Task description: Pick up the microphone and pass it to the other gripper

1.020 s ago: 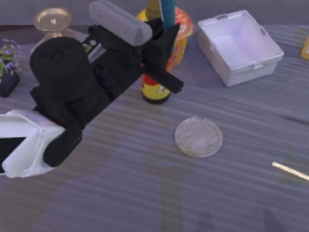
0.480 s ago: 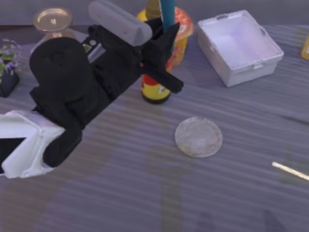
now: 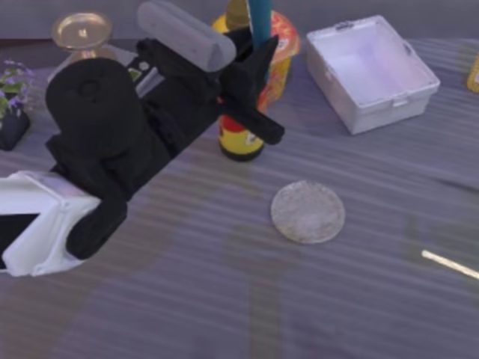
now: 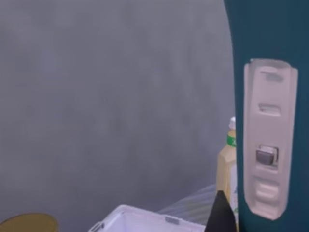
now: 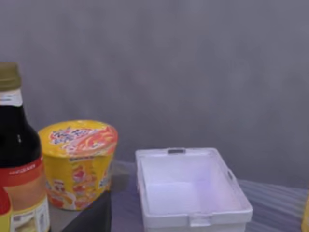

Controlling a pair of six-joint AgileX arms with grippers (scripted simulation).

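the left arm is reaching over the left side of the bench [image 3: 224, 299], and the left gripper [image 3: 253, 71] is sitting up near the back, over the dark sauce bottle [image 3: 241, 138]. its jaws are closing on the microphone [image 3: 259, 19], so the microphone is up in the air and not lying on the bench. only the teal handle is showing in the top view, and it is running up out of the top edge, so the round head is not showing. in the left wrist view the teal handle [image 4: 270, 116] is filling one side, very close, with its little white switch [image 4: 268, 140] facing the camera. one black fingertip [image 4: 221, 215] is poking up just beside the handle.

the right gripper is not showing in the top view, so nobody can tell if its jaws are wide or narrow.

a yellow noodle cup [image 3: 281, 52] is standing just behind the sauce bottle. a white box [image 3: 370, 71] is sitting open at the back right. a round grey disc [image 3: 307, 212] is lying flat near the middle of the bench. a thin pale stick [image 3: 449, 265] is lying at the right edge. a gold cup [image 3: 81, 31] is standing at the back left, and a small flower pot [image 3: 13, 105] is at the left edge.

the right wrist view is showing the sauce bottle [image 5: 19, 164], the noodle cup [image 5: 77, 162] and the white box [image 5: 190, 188] in front of a grey wall.
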